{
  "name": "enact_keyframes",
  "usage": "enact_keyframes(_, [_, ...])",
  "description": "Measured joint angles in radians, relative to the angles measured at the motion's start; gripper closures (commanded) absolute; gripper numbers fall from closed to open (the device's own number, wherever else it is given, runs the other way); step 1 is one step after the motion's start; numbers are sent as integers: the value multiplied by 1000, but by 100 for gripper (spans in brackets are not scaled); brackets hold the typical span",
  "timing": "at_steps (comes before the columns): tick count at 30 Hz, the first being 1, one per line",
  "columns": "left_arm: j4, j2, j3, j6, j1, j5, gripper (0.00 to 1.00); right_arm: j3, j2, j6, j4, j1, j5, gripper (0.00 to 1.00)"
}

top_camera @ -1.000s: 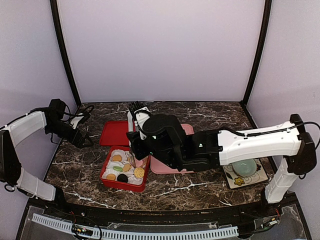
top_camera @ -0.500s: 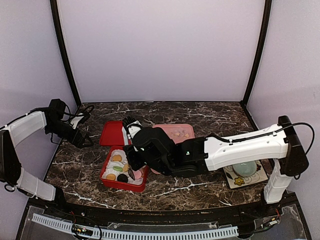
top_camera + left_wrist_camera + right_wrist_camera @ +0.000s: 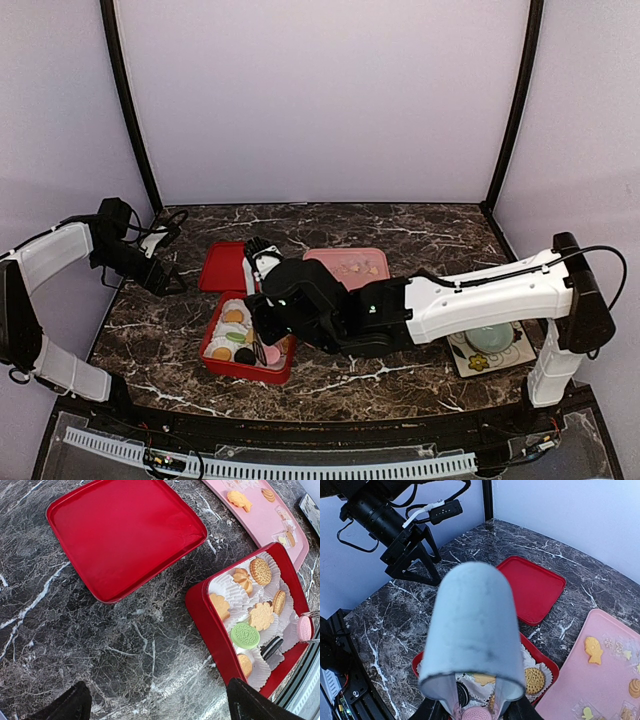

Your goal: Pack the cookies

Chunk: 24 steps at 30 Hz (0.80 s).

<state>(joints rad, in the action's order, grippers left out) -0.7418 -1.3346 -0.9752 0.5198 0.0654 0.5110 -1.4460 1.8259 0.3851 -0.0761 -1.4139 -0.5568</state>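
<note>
My right end effector [image 3: 476, 707] is pinching a round pink cookie [image 3: 476, 714] by its edges and holding it low over the red box [image 3: 200, 615], at the end nearest the arm bases. The left wrist view shows it best: the cookie hangs between two thin fingertips just above the white paper cups [image 3: 225, 587], beside the black cookie [image 3: 271, 647] and near the green cookie [image 3: 245, 635]. Other cookies [image 3: 261, 616] already sit in the box. A few are left on the pink tray [image 3: 580, 680], including a fish-shaped cookie [image 3: 592, 649].

The step in hand, as I read it, is setting this cookie into a free cup. To do that well I would come straight down until it is nearly touching the paper, then part the fingers only slightly so it drops flat and does not tip onto its neighbour. My own wrist camera is half blocked by the pale housing, so I would steer by the other views. I cannot tell from here whether the cup directly below is free, so I would check before letting go. The liners look light, so I would lift out vertically to avoid dragging one.

The left end effector [image 3: 160, 705] is spread wide and holds nothing. It hovers over the marble counter [image 3: 125, 645], near the red lid [image 3: 125, 535] and well apart from the box.
</note>
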Motion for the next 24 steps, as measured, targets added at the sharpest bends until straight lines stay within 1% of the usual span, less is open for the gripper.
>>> enact_keyframes(15, [0, 2, 0, 0, 0, 0, 3, 26, 3, 21, 1, 0, -2, 68])
enact_keyframes(18, [0, 5, 0, 0, 0, 0, 3, 26, 3, 20, 1, 0, -4, 64])
enact_keyframes(21, [0, 9, 0, 0, 0, -1, 3, 26, 3, 19, 1, 0, -5, 58])
enact_keyframes(24, [0, 10, 0, 0, 0, -2, 3, 26, 3, 18, 1, 0, -13, 56])
